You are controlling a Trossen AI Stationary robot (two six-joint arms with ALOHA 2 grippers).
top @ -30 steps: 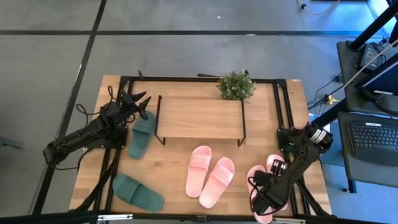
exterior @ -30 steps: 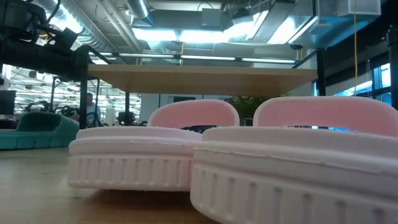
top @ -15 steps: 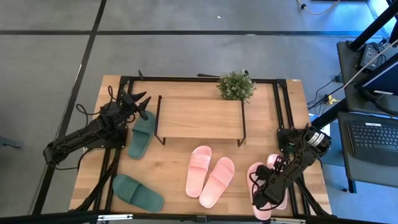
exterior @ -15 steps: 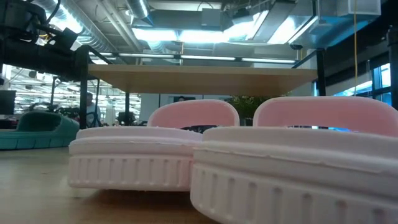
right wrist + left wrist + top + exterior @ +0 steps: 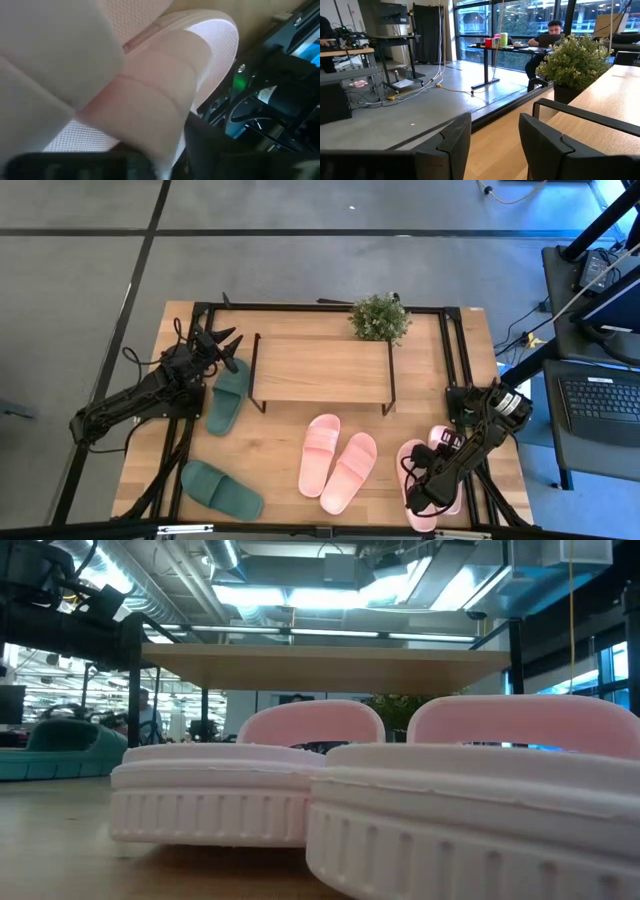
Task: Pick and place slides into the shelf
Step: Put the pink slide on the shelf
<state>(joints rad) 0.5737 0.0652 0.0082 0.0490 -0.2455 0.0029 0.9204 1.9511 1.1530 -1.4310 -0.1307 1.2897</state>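
My right gripper point(image 5: 418, 492) is low over the light pink pair at the table's near right, and is shut on the strap of the nearer slide point(image 5: 411, 465); its mate point(image 5: 449, 448) lies beside it. A second pink pair point(image 5: 337, 462) lies flat at the near middle and fills the low view point(image 5: 250, 790). One dark green slide point(image 5: 228, 395) lies left of the shelf point(image 5: 320, 368), another point(image 5: 222, 490) lies at the near left. My left gripper point(image 5: 224, 345) is open and empty above the far end of the first green slide; its fingers show apart in the left wrist view point(image 5: 492, 145). My right gripper has the pink slide's wide strap point(image 5: 150, 95) between its two fingers, one dark finger point(image 5: 205, 145) beside the strap's edge. It comes from above, slanting. The slide's sole rests on the table. The gripper hides the contact in the high view.
A potted plant point(image 5: 380, 317) stands at the shelf's far right corner. The shelf's black legs point(image 5: 256, 375) stand close to the green slide. Black frame rails run along the table's sides point(image 5: 462, 380). A person sits at a desk beyond the table point(image 5: 547, 35).
My right gripper has moved a little toward the table's far edge over the right pink pair.
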